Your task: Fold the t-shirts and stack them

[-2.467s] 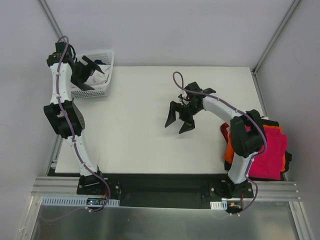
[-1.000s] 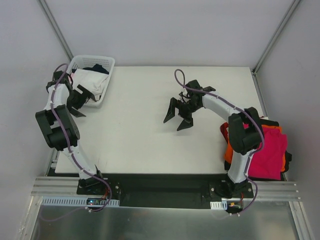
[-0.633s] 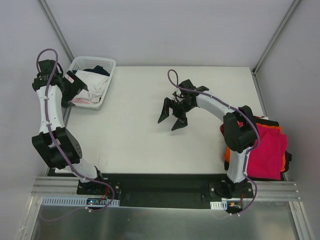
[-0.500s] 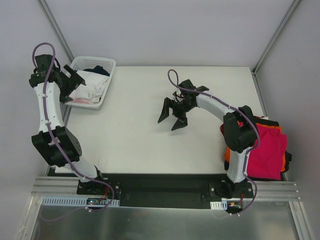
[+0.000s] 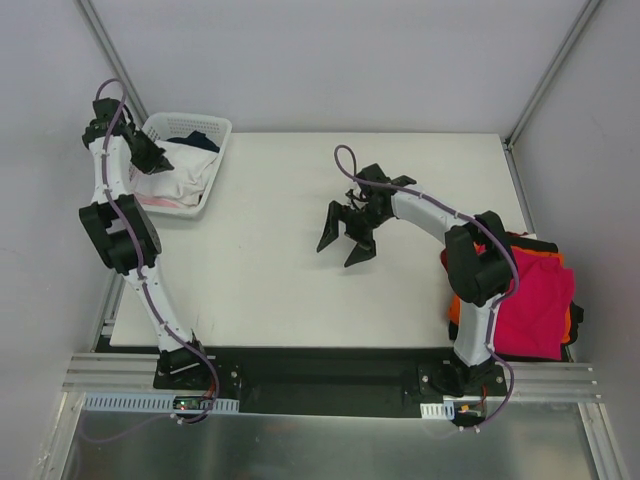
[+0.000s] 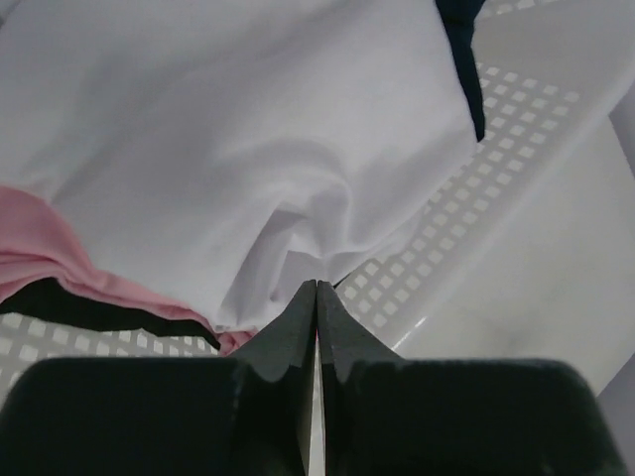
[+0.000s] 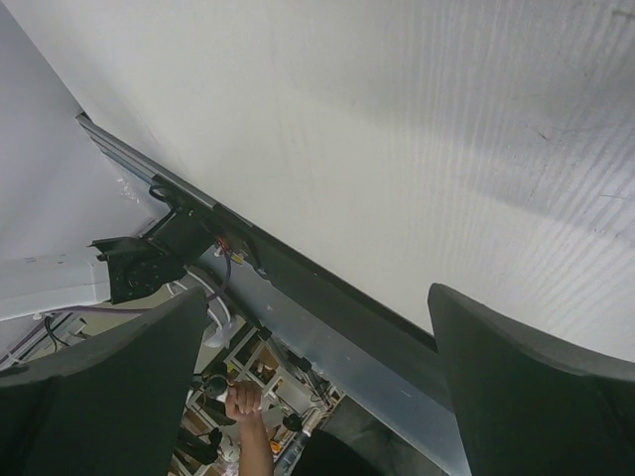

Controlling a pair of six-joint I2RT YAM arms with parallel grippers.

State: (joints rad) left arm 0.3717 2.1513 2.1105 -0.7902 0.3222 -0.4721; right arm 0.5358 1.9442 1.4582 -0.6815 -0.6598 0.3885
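A white t-shirt [image 5: 178, 178] [image 6: 248, 129] lies on top in the white lattice basket [image 5: 218, 128] [image 6: 446, 223] at the table's far left corner. Under it show a pale pink t-shirt [image 6: 40, 248], a black edge [image 6: 89, 313] and a navy t-shirt [image 5: 200, 140] [image 6: 462, 50]. My left gripper [image 5: 150, 160] [image 6: 316, 288] is shut, its tips in the air above the white shirt. My right gripper [image 5: 346, 238] [image 7: 317, 297] hangs open over the bare middle of the table with nothing between its fingers.
A stack of folded shirts sits off the table's right edge beside the right arm: magenta-red [image 5: 535, 300] on top, orange [image 5: 458, 300] and black [image 5: 540, 245] edges beneath. The right wrist view shows the table's near edge and the rail [image 7: 327, 327].
My left gripper was open over the basket and has shut above the white shirt; the left arm swung nearer the basket's left side. The right arm has barely moved.
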